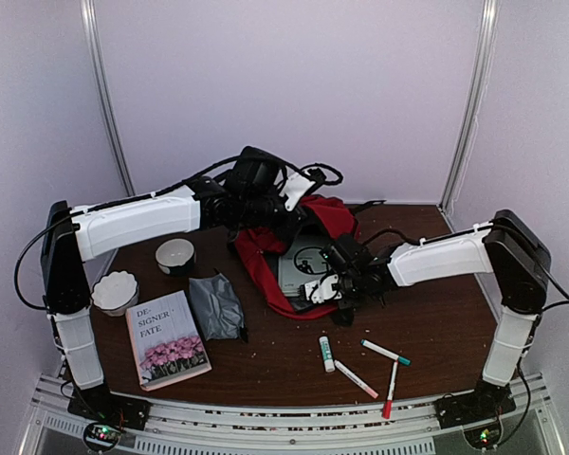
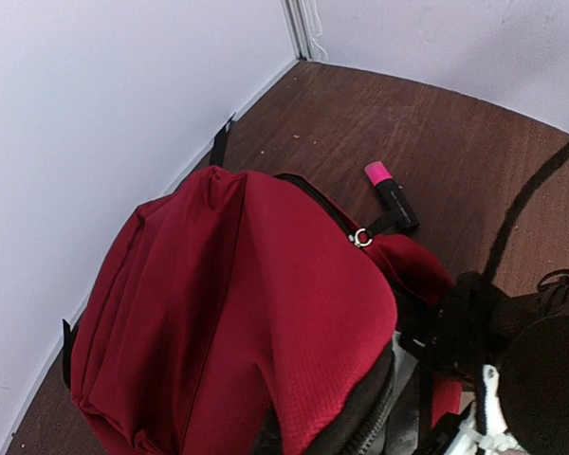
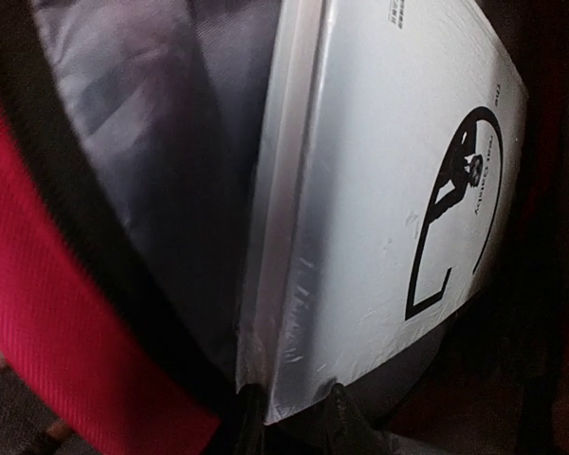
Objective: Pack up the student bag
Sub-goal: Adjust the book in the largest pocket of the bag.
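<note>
Slumping near the back middle of the brown wooden surface [image 1: 436,322], the large red fabric backpack [image 2: 237,303] with black zipper trim is lying with its mouth gaping toward the arms and its grey lining showing. From where I am standing, the left gripper [image 1: 266,218] is reaching over it, closed tight and seemingly pinching the upper rim, since the cloth is tenting up toward it, though its fingers are hiding from me. A silver-white book with a black figure-and-arc design on its cover [image 3: 389,190] is sitting partly inside the mouth. The right gripper [image 1: 337,282] is straddling the book's near corner with narrow jaws, and I cannot tell whether they are truly pinching it. The backpack is looking soft and floppy, light for its bulk and likely to sag shut if let go, so I am judging the firmer zipper rim or a strap the best hold, not the loose panel. A flowered paperback [image 1: 168,339], a crumpled grey pouch [image 1: 213,305] and several marker pens [image 1: 356,379] are waiting on the near side.
</note>
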{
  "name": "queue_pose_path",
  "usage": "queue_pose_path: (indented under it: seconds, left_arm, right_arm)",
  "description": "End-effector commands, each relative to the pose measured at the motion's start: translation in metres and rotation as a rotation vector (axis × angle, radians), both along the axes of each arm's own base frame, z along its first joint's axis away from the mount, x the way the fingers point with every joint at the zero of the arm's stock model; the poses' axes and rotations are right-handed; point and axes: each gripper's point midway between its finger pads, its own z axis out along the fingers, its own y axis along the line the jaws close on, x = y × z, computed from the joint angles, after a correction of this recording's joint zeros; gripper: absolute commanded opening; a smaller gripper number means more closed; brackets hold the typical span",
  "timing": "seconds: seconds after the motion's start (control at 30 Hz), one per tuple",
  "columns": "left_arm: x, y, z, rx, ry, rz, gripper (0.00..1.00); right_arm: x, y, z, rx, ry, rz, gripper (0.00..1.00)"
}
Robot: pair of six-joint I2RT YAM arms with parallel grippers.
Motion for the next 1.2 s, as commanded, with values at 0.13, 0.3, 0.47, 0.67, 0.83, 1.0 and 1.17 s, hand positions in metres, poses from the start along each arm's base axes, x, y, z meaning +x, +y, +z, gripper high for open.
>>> queue_pose_path:
  seconds: [0.13,0.3,0.47,0.67,0.83,1.0,1.17]
  left_arm:
    - [-0.01,-0.011,0.058,-0.127,-0.079,-0.089,0.0]
    - [-0.011,-0.009,0.058,-0.117,-0.08,-0.088,0.0]
    - [-0.009,-0.006,0.055,-0.103,-0.086,-0.075,0.0]
    - [0.007,0.002,0.048,-0.065,-0.109,0.016,0.0]
    - [0.029,0.012,0.039,-0.023,-0.117,0.121,0.0]
    - [0.037,0.011,0.025,-0.022,-0.075,0.141,0.0]
    - [0.037,0.009,0.016,-0.021,-0.046,0.14,0.0]
  right_arm:
    - [0.071,0.021,0.025,-0.025,-0.346,-0.048,0.2]
    - [0.098,0.017,0.026,-0.043,-0.433,-0.124,0.19]
    - [0.116,0.005,0.032,-0.049,-0.514,-0.197,0.19]
    - [0.096,-0.008,0.03,-0.047,-0.457,-0.152,0.21]
    - [0.059,-0.02,0.041,0.065,-0.335,-0.125,0.27]
    - [0.04,-0.035,0.057,0.234,-0.17,-0.163,0.29]
    - [0.078,-0.058,0.076,0.465,0.032,-0.367,0.32]
